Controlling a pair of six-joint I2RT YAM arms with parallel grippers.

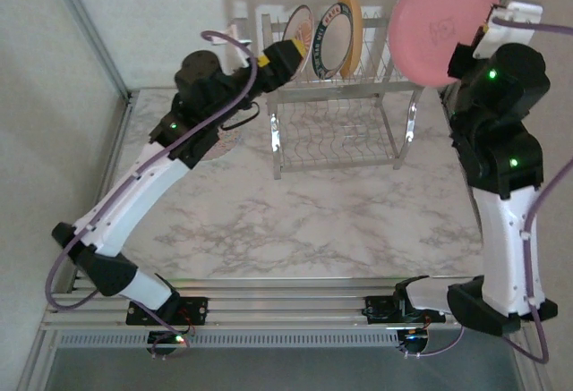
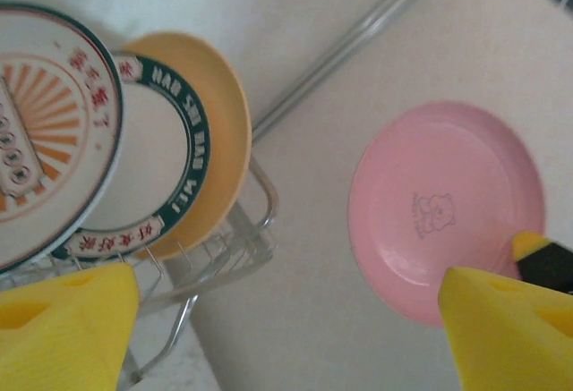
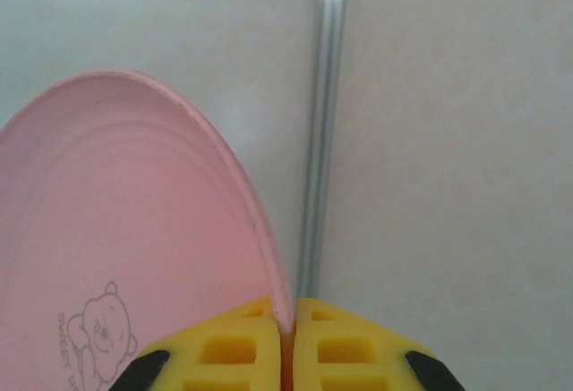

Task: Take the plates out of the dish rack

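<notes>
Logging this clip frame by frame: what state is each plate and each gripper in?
pink plate: held aloft by its rim
right gripper: shut on the plate's rim
left gripper: open, empty
sunburst plate: upright in dish rack
green-rimmed plate: upright in rack
yellow plate: upright in rack

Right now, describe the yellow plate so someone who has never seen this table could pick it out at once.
Find the chrome dish rack at the back of the table. Three plates stand on edge in its top tier; the yellow plate is the rightmost. It is plain, while its neighbours, the green-rimmed plate and the sunburst plate, are white with printed patterns.
</notes>
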